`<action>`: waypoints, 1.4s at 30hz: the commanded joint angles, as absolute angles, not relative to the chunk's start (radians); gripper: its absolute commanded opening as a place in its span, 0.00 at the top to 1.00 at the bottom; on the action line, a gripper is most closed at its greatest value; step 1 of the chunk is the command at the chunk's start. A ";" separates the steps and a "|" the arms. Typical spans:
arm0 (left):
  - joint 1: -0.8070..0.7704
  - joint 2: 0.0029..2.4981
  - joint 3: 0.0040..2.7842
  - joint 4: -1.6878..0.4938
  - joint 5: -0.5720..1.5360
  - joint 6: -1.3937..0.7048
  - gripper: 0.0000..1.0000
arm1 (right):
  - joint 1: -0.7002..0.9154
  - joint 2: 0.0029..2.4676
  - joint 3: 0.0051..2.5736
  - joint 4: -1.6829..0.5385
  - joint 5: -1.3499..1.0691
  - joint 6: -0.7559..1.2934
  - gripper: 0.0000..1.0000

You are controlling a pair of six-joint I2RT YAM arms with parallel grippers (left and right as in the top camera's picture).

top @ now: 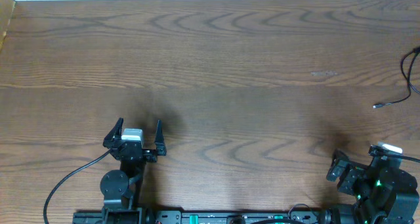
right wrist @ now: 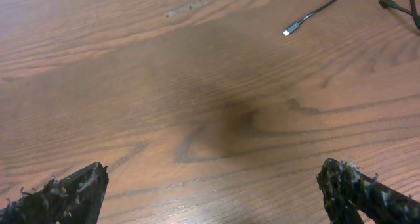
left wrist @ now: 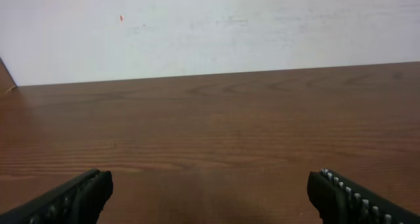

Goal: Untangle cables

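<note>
**Cables at the bench's far right edge**

The thin black cables (right wrist: 315,12) lie loose at the right edge of the bench (top: 230,66), one pale-tipped plug (top: 377,106) pointing inward. Brown wood grain runs back to a white wall (left wrist: 210,27). The right fingers (right wrist: 65,194), near the cables, stand wide apart. The left fingers (left wrist: 72,198), well away, are spread too.
</note>
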State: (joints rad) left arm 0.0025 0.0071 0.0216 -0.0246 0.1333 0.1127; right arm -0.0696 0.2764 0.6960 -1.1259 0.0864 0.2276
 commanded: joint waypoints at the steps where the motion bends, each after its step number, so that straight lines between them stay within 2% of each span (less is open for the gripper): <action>1: -0.001 0.004 0.004 -0.056 0.168 0.126 0.00 | -0.071 0.274 0.695 -1.126 0.096 0.239 0.01; 6: -0.001 0.004 0.004 -0.056 0.168 0.126 0.00 | -0.071 0.256 0.695 -1.127 0.188 0.239 0.01; 9: -0.001 0.004 0.004 -0.056 0.168 0.126 0.00 | -0.063 0.241 0.689 -1.127 0.165 0.250 0.01; 15: -0.001 0.004 0.004 -0.056 0.168 0.126 0.00 | -0.038 0.104 0.508 -0.759 0.116 0.246 0.01; 21: -0.001 0.004 0.004 -0.056 0.168 0.126 0.00 | -0.038 0.008 0.363 -0.505 0.045 0.246 0.01; 42: -0.001 0.004 0.004 -0.056 0.168 0.126 0.00 | -0.037 0.005 0.127 -0.184 0.009 0.246 0.01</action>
State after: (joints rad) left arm 0.0025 0.0074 0.0216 -0.0246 0.1368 0.1127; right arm -0.0452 0.0120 0.1555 -0.2016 0.0223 0.2420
